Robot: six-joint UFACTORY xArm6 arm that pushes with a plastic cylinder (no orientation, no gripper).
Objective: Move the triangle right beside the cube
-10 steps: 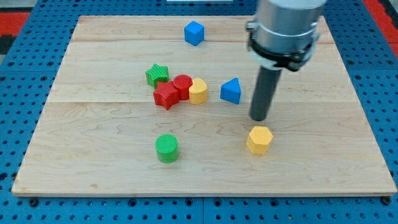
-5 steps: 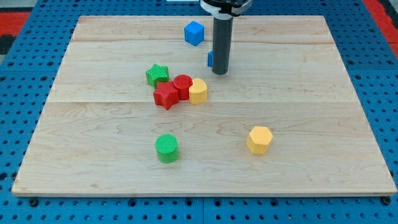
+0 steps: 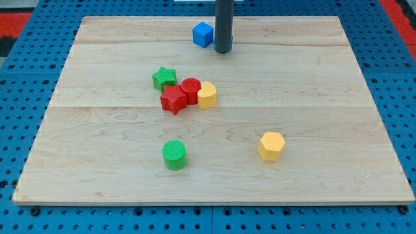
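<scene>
Rod vertical, coming down from view's top edge; my tip on the board just right of blue cube. No jaws on this rig, just the rod. Blue triangle mostly hidden behind rod, only a sliver at its right edge, near the cube; can't tell if touching.

A pale wooden board made of several planks is laid flat, its grain running from the view's left to the view's right. It is surrounded on all sides by a blue pegboard surface dotted with regular holes. Red patches are seen at the top left corner and top right corner. The scene is evenly lit, with soft shadows.
</scene>
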